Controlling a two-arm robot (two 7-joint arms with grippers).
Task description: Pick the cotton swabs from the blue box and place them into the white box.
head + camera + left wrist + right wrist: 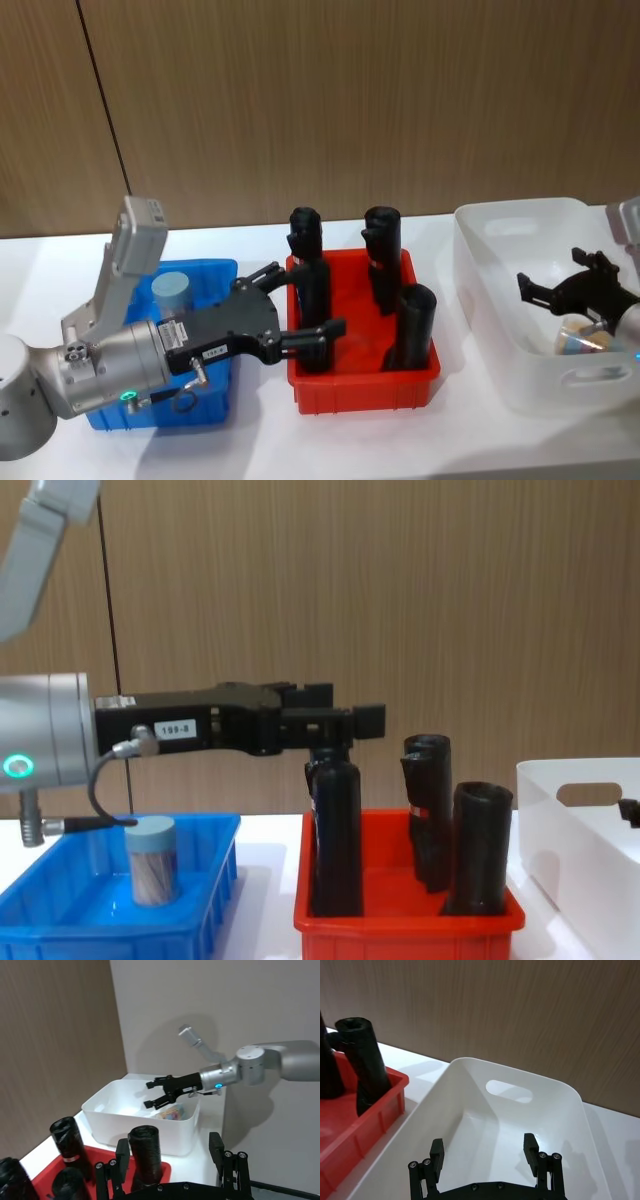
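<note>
One cotton swabs tub [172,292] with a pale blue-grey lid stands upright in the blue box [215,275] at the left; the chest view shows this tub [151,861] in the blue box [90,925] from the side. My left gripper [310,298] is open and empty, held above the gap between the blue box and the red bin, well above the tub [365,720]. A second tub [580,337] lies in the white box [500,300]. Just over that tub my right gripper [552,285] hangs open with nothing in it, as the left wrist view [148,1094] also shows.
A red bin [365,385] holding several tall black tubes [410,330] sits between the blue box and the white box. The tubes rise above the bin rim, close under my left gripper. A wooden wall stands behind the white table.
</note>
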